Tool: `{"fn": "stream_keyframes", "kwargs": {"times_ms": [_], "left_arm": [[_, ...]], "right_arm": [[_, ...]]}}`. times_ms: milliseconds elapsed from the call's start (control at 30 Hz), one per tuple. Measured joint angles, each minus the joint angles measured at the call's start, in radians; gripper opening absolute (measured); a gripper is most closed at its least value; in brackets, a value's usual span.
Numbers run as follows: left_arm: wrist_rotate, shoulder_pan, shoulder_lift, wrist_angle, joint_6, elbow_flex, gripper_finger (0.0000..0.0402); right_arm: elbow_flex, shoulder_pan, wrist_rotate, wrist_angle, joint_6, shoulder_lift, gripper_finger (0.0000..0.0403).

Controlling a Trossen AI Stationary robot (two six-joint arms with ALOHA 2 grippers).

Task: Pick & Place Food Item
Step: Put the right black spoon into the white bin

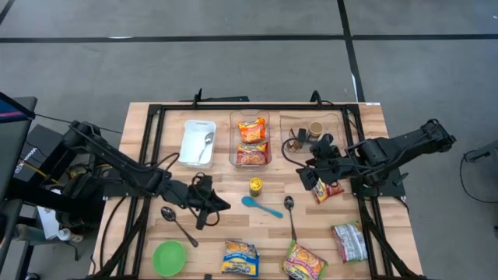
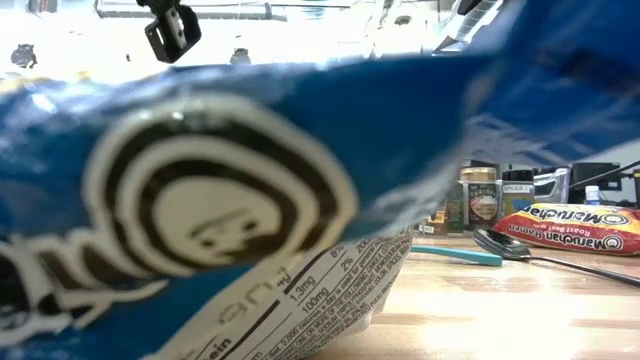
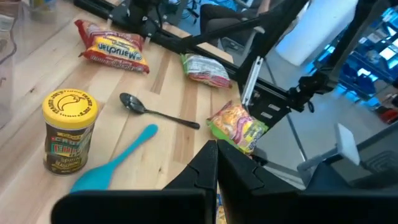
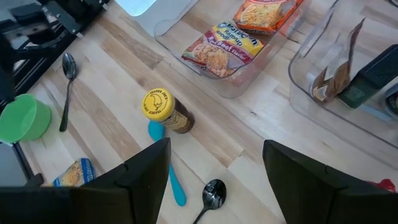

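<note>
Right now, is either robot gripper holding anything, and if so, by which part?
Nothing is held. The left gripper is shut on nothing above the wooden table; the right gripper is open and holds nothing.

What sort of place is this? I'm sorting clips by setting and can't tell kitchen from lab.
Most likely a robotics lab or workshop, not a kitchen. The wooden table stands on a bare concrete floor, two robot arms are mounted at its sides, and noodle packets sit in a clear bin like test props.

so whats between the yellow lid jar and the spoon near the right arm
The blue spatula lies between the yellow-lidded jar and the metal spoon, on bare wood; the high view shows it.
</note>
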Motion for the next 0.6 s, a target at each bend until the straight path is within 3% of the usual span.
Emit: {"fn": "stream_keyframes", "kwargs": {"times_ms": [600], "left_arm": [[-0.001, 0.0, 0.011, -0.005, -0.059, 0.0, 0.0]], "right_arm": [[0.0, 0.08, 0.001, 0.011, 0.07, 0.0, 0.0249]]}}
